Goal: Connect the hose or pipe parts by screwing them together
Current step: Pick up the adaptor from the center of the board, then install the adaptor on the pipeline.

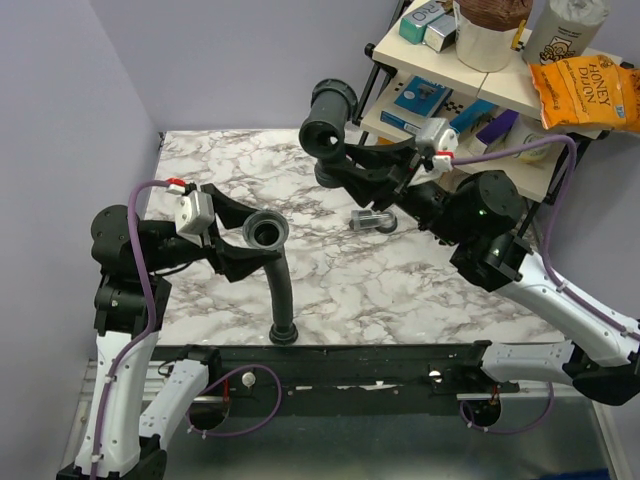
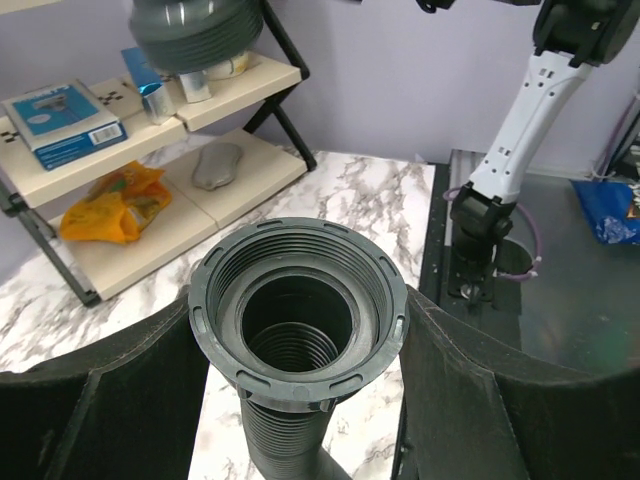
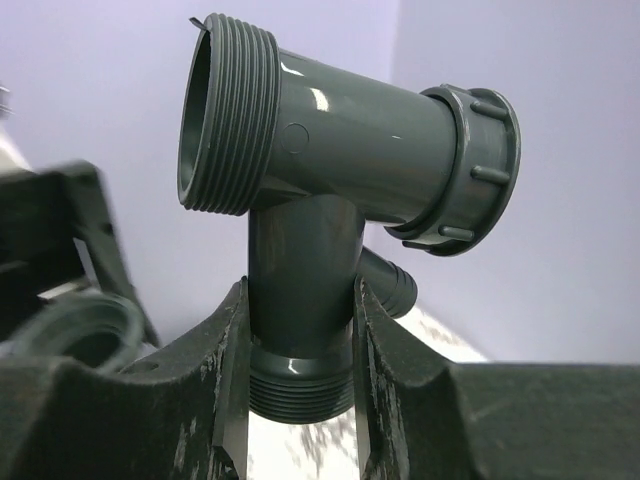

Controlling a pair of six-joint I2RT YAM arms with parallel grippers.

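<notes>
The black ribbed hose (image 1: 282, 290) hangs curved over the marble table, its lower collar nut (image 1: 284, 333) near the front edge. My left gripper (image 1: 250, 240) is shut on the hose's upper collar nut (image 2: 298, 320), whose threaded mouth faces the left wrist camera between the fingers (image 2: 480, 400). My right gripper (image 1: 335, 165) is raised above the table's middle and shut on the stem of the dark Y-shaped fitting (image 3: 330, 110); both pads (image 3: 385, 370) touch the stem. The fitting (image 1: 328, 115) hangs up and to the right of the hose's mouth, apart from it. A small grey and clear end piece (image 1: 373, 220) lies on the table.
A two-tier shelf (image 1: 470, 75) with boxes, a tub and an orange snack bag (image 1: 585, 90) stands at the back right, close behind the right arm. Purple cables (image 1: 140, 260) loop along both arms. A black rail (image 1: 380, 365) runs along the table's front edge.
</notes>
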